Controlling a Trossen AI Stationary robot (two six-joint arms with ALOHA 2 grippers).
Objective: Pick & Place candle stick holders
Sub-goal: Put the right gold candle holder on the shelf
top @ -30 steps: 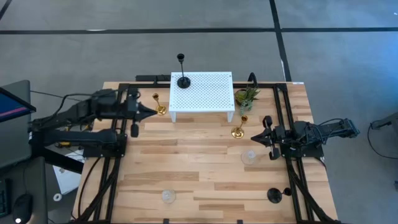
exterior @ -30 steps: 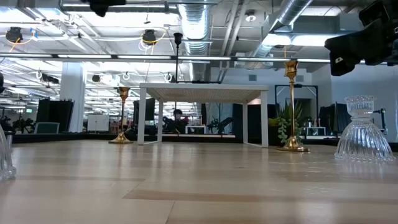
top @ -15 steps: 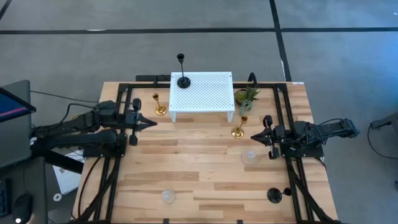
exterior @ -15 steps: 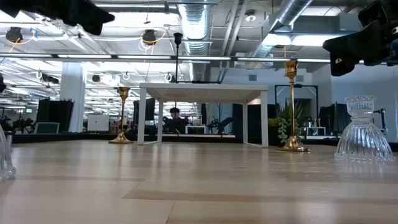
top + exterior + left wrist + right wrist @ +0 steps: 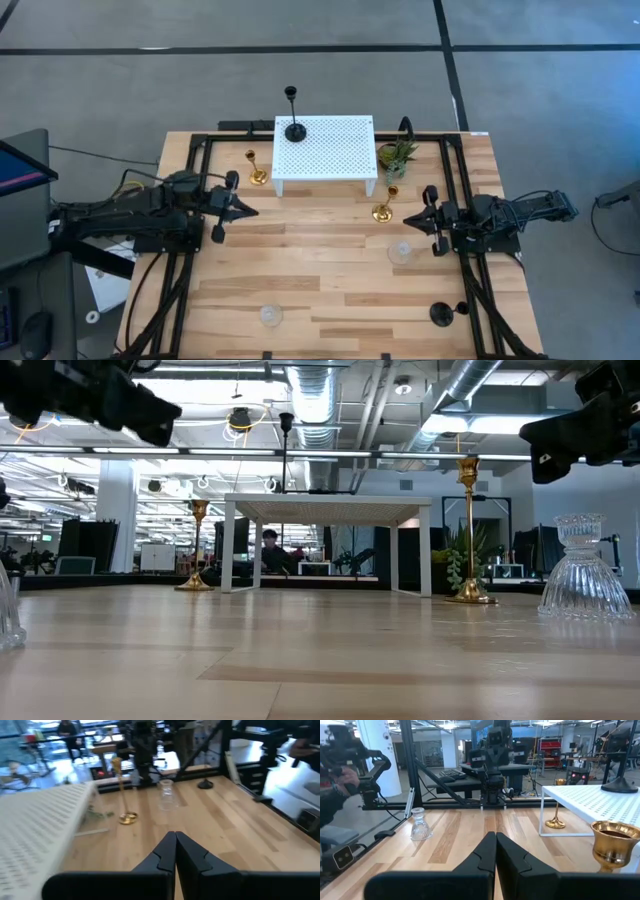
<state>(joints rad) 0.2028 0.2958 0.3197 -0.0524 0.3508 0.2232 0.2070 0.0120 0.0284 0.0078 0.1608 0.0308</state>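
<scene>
A black holder stands on the white perforated stand. A gold holder stands on the table left of the stand, and another gold one stands in front of its right leg. One clear glass holder stands right of centre and one near the front edge. A second black holder stands at the front right. My left gripper is shut and empty, on the near side of the left gold holder. My right gripper is shut and empty, beside the right gold holder.
A small green potted plant stands at the stand's right end. Black frame rails run along both table sides. Bare wood lies between the two grippers. People and other arms show in the room beyond the table.
My left gripper has drawn back from the left gold holder toward the table's near edge, staying shut. The gold holder stands where it was. In the low view the left arm has come further into the picture at the top left.
</scene>
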